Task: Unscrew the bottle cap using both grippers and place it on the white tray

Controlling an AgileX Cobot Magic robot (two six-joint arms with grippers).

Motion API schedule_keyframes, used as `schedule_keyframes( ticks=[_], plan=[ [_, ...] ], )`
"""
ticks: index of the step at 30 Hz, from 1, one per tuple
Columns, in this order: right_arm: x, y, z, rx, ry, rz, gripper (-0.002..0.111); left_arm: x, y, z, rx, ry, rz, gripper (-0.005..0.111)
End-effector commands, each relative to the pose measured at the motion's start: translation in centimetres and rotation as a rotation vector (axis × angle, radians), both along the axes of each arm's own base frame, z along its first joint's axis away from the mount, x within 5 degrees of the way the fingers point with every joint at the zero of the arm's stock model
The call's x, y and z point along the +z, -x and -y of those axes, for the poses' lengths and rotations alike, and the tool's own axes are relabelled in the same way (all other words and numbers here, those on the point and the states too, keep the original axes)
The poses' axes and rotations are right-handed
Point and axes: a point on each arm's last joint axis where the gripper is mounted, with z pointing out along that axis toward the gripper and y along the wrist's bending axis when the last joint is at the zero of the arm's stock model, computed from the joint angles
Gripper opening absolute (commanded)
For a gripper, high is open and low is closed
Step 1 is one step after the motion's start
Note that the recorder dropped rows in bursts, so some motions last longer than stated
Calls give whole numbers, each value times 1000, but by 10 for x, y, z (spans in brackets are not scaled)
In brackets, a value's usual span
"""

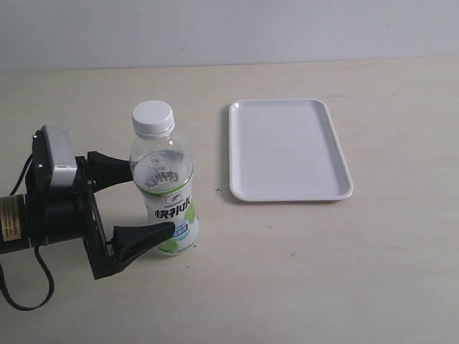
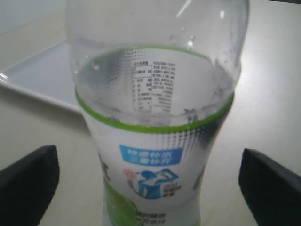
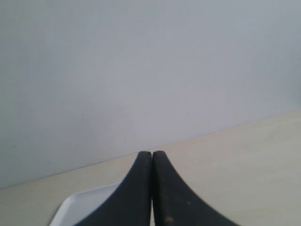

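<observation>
The left gripper [image 1: 152, 201] gapes around the upright bottle [image 1: 162, 161], bottle cap [image 1: 153, 117] on, near the white tray [image 1: 287, 150]; the right gripper [image 3: 151, 157] is pressed together; an off-centre squeeze could topple the bottle.

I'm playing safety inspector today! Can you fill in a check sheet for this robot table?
Surface: beige table.
Job's things: bottle upright, cap on; tray beside it, nothing in it.
Clutter: nothing seen.
Grippers: left gripper open, a finger each side of the bottle; right gripper shut, seen only from its wrist camera.
Cables: black cable loops behind the left gripper.
Surroundings: plain pale wall.
</observation>
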Motion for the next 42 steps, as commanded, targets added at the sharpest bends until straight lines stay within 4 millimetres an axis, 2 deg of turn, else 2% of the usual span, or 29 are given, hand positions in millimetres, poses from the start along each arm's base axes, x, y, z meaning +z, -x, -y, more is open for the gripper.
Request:
schedule_keyframes(
  ticks=[1,7,15,22,30,42],
  plan=[
    [1,0,0,-6,12,26,0,2,-1,10,-25,22,15,105],
    [2,1,0,-7,14,39,0,4,-1,21,-23,33,22,105],
    [4,1,0,-8,16,51,0,4,-9,22,54,48,21,105],
    [4,1,1,-9,16,56,0,-11,-18,26,38,47,-32,105],
    [4,1,1,-9,17,60,0,-11,-24,30,17,49,-15,105],
    [4,1,1,-9,17,60,0,-11,-19,38,-27,48,-14,105]
  ],
)
